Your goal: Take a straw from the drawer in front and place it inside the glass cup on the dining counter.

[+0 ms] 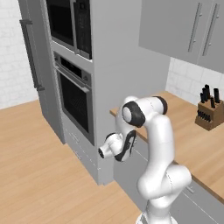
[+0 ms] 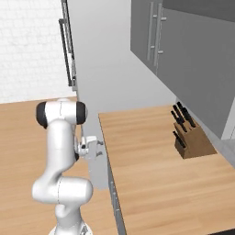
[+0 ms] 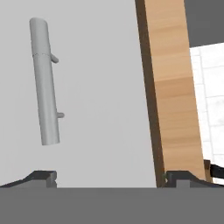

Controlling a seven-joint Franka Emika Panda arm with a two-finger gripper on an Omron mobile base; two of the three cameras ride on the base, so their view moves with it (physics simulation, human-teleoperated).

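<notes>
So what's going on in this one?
The arm has its claw wide open and empty, facing a flat grey cabinet front with a bar handle, just under the wood counter. The front looks shut, so nothing has been taken out. A knife block stands on that counter.

Wood counter [image 2: 151, 174] along the tiled wall, light-grained with a darker front edge, carried on grey base cabinets. Its left end butts against the tall grey oven column. In the left base view the same counter [image 1: 192, 144] runs from the column toward the near right. Knife block [image 2: 190, 140]: brown wood, tilted, black knife handles rising from its top; it stands directly on the counter at the far side, near the wall, well apart from the front edge. The same knife block [image 1: 210, 114] appears at the far right in the left base view. Wood-plank floor [image 1: 30, 162] extends left of the cabinets.
</notes>
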